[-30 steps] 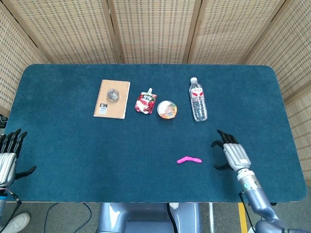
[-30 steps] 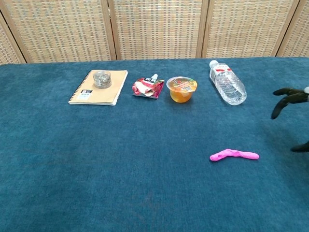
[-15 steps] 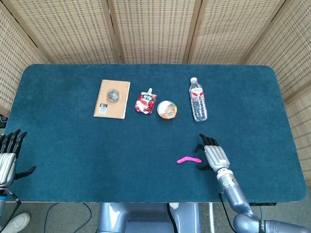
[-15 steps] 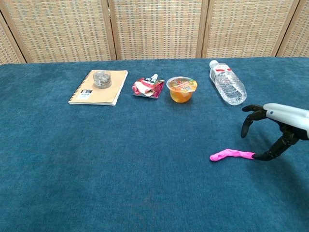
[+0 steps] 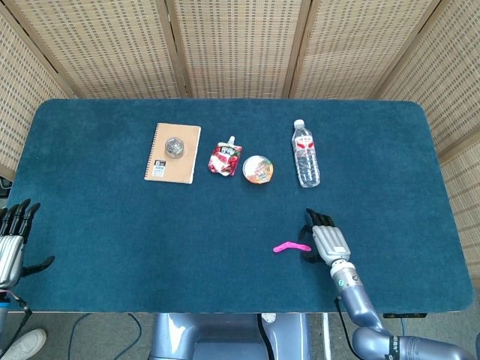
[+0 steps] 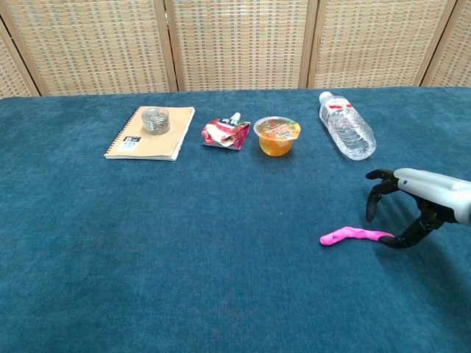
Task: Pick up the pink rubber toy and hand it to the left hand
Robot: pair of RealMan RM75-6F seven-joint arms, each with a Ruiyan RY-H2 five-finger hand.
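Two robot hands are seen at a dark blue felt-covered table (image 5: 112, 247), with the handover judged barely begun. The thin pink rubber toy (image 6: 355, 235), a bent strip, is shown lying flat on the cloth near the front edge, not yet lifted. The right hand (image 6: 412, 202) is poised at the toy's right end, its fingers (image 6: 374, 195) arched apart above the strip and its thumb lowered to the cloth at the strip's tip; whether the thumb touches the toy cannot be told. Nothing is held by it. The left hand (image 5: 10, 244) is seen at the table's front left corner, well apart from the toy, fingers spread and empty. Behind, a tan spiral notebook (image 5: 173, 153) bearing a small round metal tin (image 5: 175, 146), a red-and-white drink pouch (image 5: 226, 158), an orange jelly cup (image 5: 257, 169) and a clear plastic water bottle (image 5: 305, 154) are lined up. Grasping, lifting, carrying across and passing to the left hand are all judged to remain.
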